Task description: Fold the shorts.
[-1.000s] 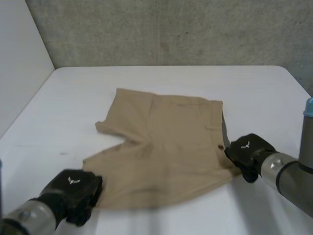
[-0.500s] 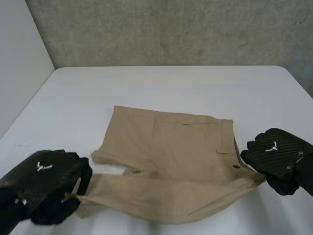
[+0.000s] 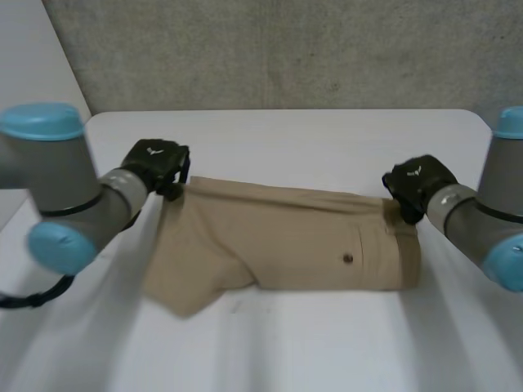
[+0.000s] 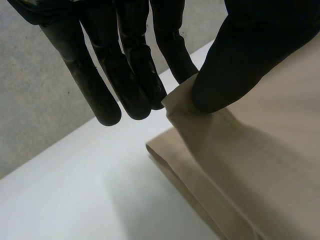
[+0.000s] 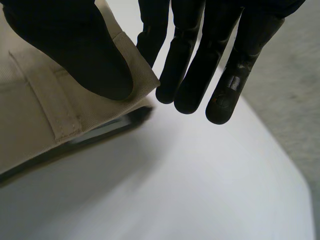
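The tan shorts (image 3: 278, 241) lie doubled over on the white table (image 3: 310, 343), stretched between the two hands, with a grey wall (image 3: 286, 49) beyond them. The left hand (image 3: 155, 163) pinches the far corner at its fingertips, its thumb (image 4: 235, 60) pressed on top of the cloth. The right hand (image 3: 415, 184) pinches the waistband corner the same way, just beside a belt loop (image 5: 50, 105). A dark button (image 3: 348, 259) sits near the right hand. Each hand's back bears a small white emblem (image 3: 152, 150), too small to read.
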